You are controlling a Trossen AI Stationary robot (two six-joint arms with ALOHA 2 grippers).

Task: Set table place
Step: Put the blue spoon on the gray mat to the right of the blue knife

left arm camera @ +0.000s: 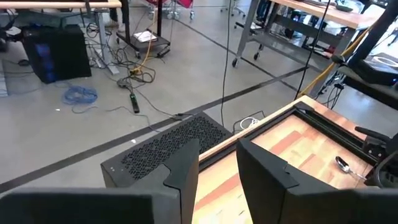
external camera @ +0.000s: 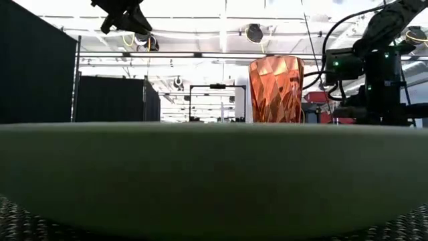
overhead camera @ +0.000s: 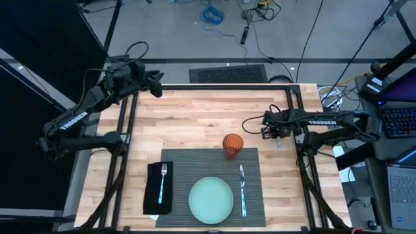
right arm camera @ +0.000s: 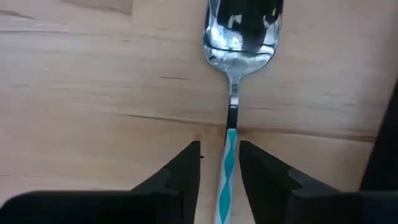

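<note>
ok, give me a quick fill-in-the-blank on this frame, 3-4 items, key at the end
1. The fork lies on the black ____.
2. The right hand has its fingers on either side of the handle of a ____.
3. The orange cup stands at the far edge of the placemat, closest to the ____ arm.
4. The pale green ____ sits on the placemat between the fork and the knife.

Missing words: napkin; spoon; right; plate

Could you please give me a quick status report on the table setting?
Right gripper astride the spoon handle, right of the placemat. Left gripper idle at the far-left corner. Plate, cup, knife on placemat.
</note>
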